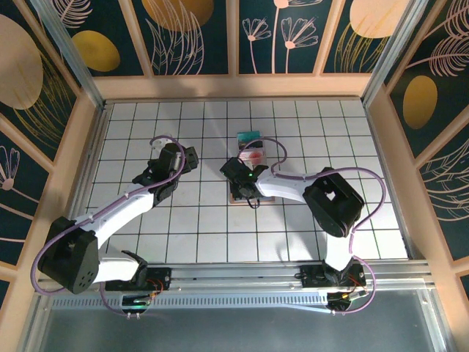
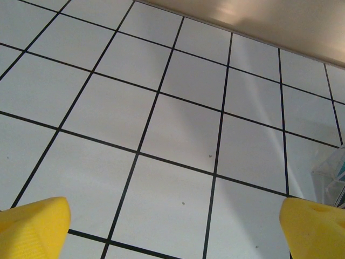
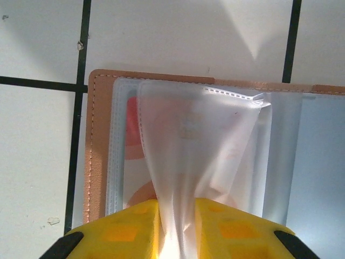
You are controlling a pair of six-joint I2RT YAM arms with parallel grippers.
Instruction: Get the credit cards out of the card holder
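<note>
1. While the card holder lies open on the counter under the right arm, one clear sleeve is pinched between the narrowed fingers of the right gripper and drawn up taut.
2. A reddish card is seen, blurred through the plastic, in a pocket by the tan edge; it is not gripped.
3. A teal card and a pale card with a red spot lie in clear sleeves at the far end of the holder, not yet out.
4. The left gripper is held wide over bare tiles, with nothing between its fingers.
5. Step judged: extraction is under way, with plastic caught rather than a card.
6. Next move judged: the pocket mouth is to be exposed and a card edge taken. The holder may lift with the sleeve unless it is pinned.
</note>
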